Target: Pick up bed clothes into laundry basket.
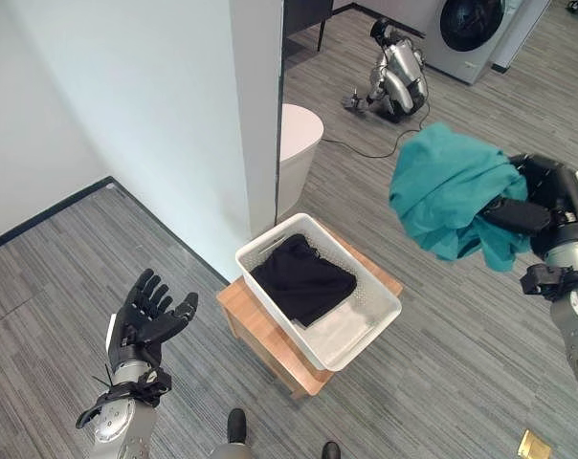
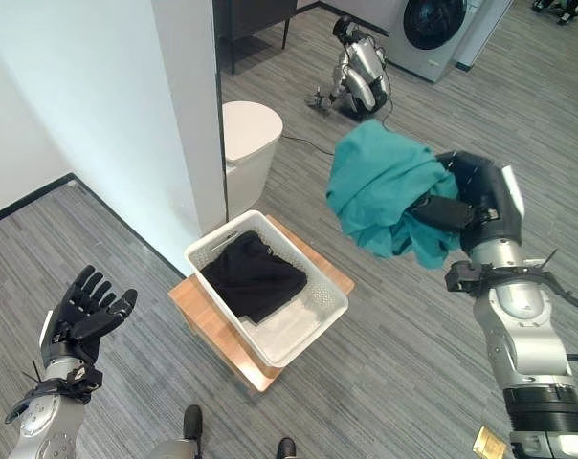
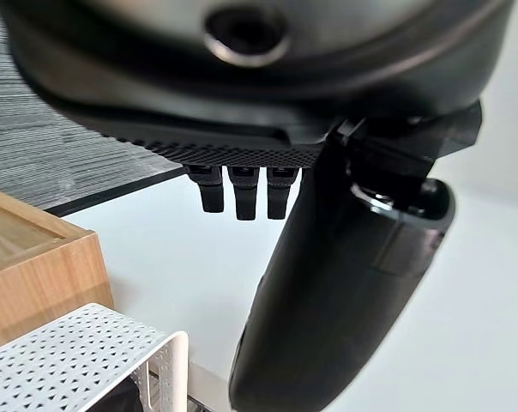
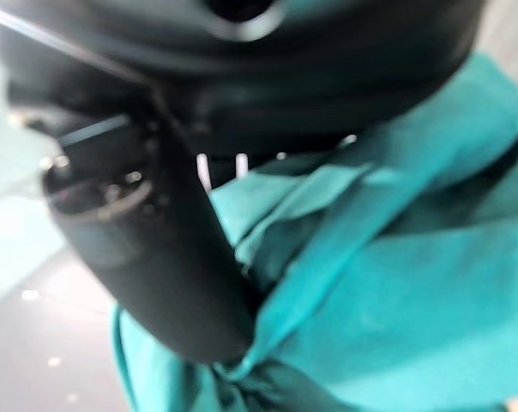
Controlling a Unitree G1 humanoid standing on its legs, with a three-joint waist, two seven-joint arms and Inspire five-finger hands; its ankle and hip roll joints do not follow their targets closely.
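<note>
We judge the job partly done: one black garment (image 1: 303,279) already lies in the white perforated plastic laundry basket (image 1: 370,330) on the low wooden stand (image 1: 241,311). One bunched teal cloth (image 1: 449,189) is clamped in our right hand (image 1: 536,203), held in the air at about two o'clock from the basket and well apart from it; it has yet to go in. Our left hand (image 1: 150,311), fingers spread and empty, waits at eight o'clock. We count two garments, one basket, one stand.
</note>
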